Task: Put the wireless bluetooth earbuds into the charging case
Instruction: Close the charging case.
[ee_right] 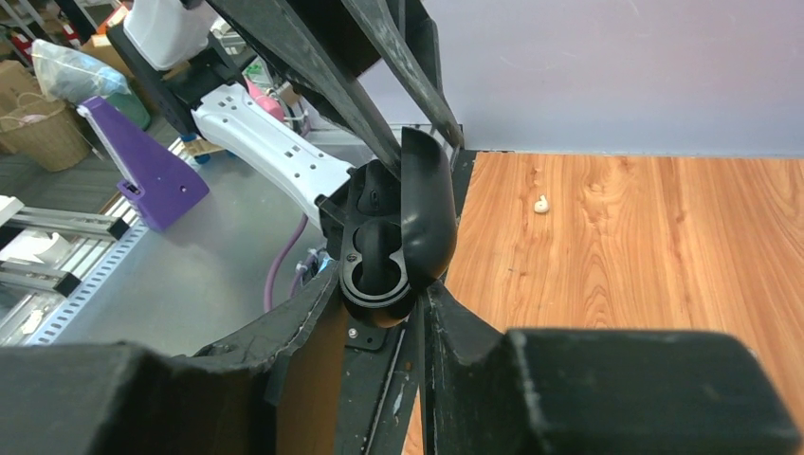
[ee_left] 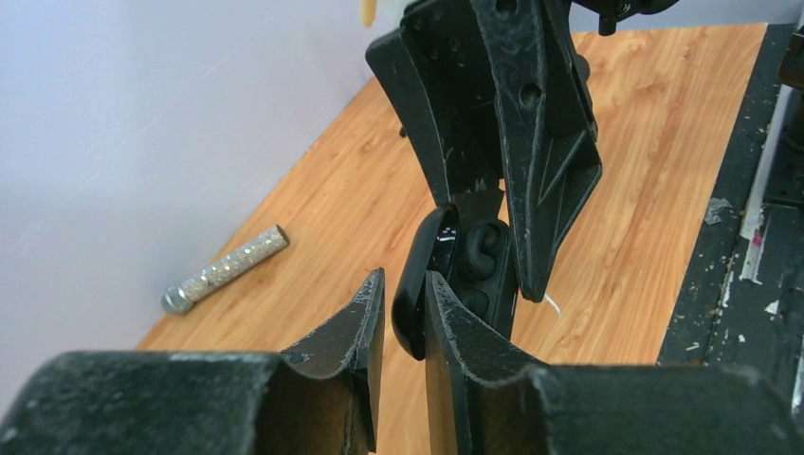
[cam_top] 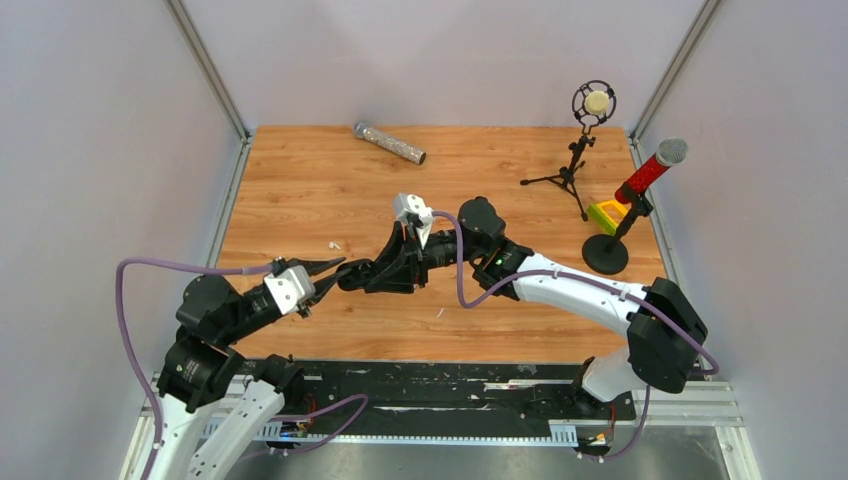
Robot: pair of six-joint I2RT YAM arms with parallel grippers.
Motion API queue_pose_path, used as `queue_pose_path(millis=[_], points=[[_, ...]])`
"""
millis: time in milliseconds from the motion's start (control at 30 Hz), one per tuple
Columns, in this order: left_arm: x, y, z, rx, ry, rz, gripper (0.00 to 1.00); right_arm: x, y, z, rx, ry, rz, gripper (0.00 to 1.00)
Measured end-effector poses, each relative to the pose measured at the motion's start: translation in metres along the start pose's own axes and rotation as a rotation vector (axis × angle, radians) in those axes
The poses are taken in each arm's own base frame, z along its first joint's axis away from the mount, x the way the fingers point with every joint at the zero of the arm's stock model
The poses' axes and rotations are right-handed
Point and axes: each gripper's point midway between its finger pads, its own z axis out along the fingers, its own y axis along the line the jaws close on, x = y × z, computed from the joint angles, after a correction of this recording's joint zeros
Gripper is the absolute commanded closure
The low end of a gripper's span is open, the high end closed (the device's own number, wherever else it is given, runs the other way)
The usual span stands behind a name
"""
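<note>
Top: left fingers (cam_top: 322, 266) and right fingers (cam_top: 365, 276) meet tip to tip over the table (cam_top: 300, 180). Left wrist: left fingers narrowly parted, straddling the open lid edge of the black charging case (ee_left: 469, 261); can't tell if they pinch it. Right wrist: right fingers clamp the case body, and a whitish earbud (ee_right: 542, 203) lies on the table, apart.

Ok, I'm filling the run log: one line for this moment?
right claw: gripping open case | left claw: tips at case, grip unclear | white earbud: loose on table
</note>
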Motion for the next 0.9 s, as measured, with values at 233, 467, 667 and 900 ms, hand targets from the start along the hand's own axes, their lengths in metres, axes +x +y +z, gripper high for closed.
queue_pose_path(millis=[233, 467, 667, 900], points=[[-0.011, 0.004, -0.003, -0.014, -0.017, 0.046, 0.68, 0.007, -0.006, -0.001, 0.027, 0.022, -0.005, 1.0], [-0.013, 0.008, -0.005, -0.029, -0.015, 0.067, 0.65, 0.011, -0.01, -0.002, 0.044, 0.033, -0.015, 1.0], [-0.008, 0.034, -0.01, -0.155, 0.037, 0.136, 0.67, 0.012, -0.01, -0.002, 0.042, 0.039, -0.031, 1.0], [0.024, 0.036, 0.0, -0.142, 0.135, 0.115, 0.66, 0.009, -0.004, -0.002, 0.023, 0.036, -0.046, 1.0]])
